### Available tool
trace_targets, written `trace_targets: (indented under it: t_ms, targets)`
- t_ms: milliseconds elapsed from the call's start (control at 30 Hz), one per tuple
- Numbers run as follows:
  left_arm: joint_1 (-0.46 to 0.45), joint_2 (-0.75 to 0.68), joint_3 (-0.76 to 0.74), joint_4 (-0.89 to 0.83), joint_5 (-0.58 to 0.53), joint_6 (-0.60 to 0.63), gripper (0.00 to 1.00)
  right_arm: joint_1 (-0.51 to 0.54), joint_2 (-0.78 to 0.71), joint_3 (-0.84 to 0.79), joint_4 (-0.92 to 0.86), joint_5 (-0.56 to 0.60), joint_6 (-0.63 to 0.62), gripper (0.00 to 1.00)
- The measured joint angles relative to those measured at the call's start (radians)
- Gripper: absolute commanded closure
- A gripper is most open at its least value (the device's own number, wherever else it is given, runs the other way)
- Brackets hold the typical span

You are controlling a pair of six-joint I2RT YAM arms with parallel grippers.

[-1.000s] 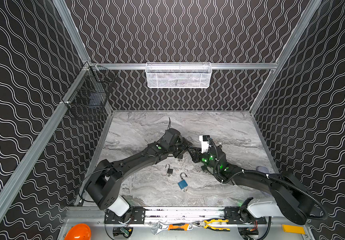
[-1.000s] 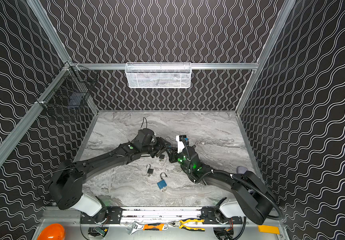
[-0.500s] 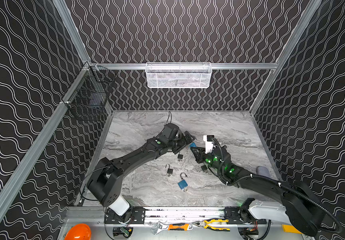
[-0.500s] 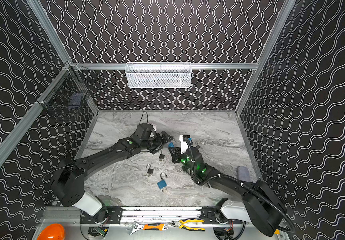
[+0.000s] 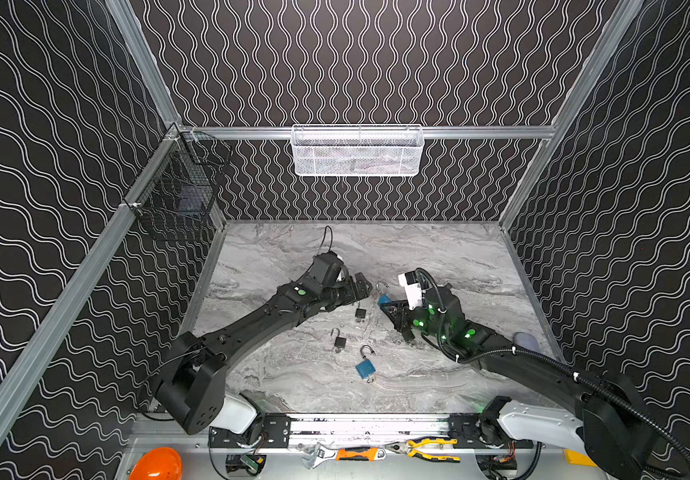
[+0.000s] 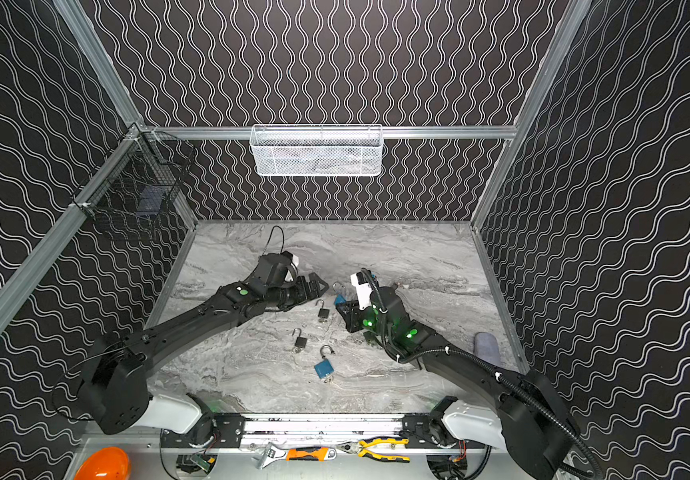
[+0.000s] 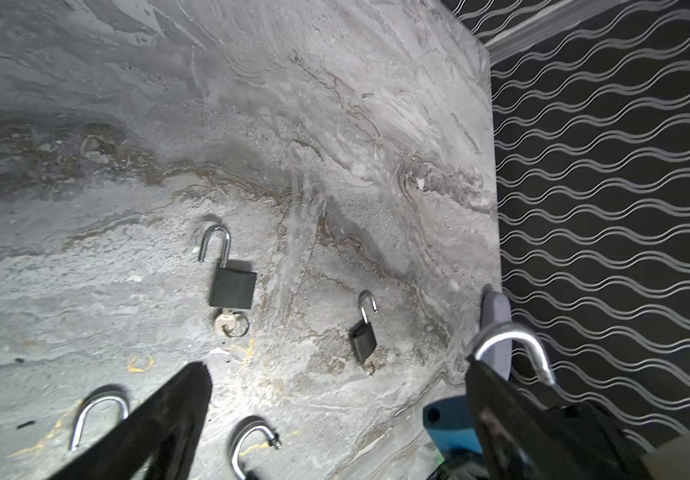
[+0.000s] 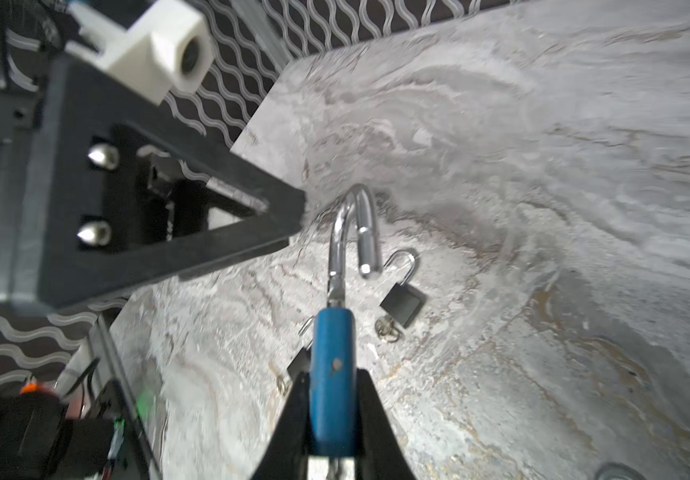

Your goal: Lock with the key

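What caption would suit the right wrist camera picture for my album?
Right gripper pinches a blue metal padlock, shackle open; a small black padlock lies on the marble table.

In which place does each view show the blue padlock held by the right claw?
In a top view: blue padlock at centre, just right of the left claw.
In a top view: centre too.
Left wrist: lower right, partly behind that claw's finger.
Right wrist: bottom centre, shut in the right claw.
Shared landmark: the open left claw.
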Motion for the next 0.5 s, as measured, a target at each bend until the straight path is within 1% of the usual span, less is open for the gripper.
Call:
trace_targets:
  t_ms: [133, 267, 500]
  targets:
    - [0.003, -0.017, -0.035, 0.008, 0.002, 0.021, 0.02, -0.008, 0.038, 0.049, -0.059, -0.064, -0.055, 1.00]
    - [0.015, -0.035, -0.064, 0.032, 0.023, 0.024, 0.02, -0.013, 0.080, 0.081, -0.089, -0.105, -0.095, 1.00]
    - [0.019, -0.017, -0.059, 0.042, 0.071, 0.027, 0.03, -0.016, 0.113, 0.094, -0.106, -0.148, -0.120, 1.00]
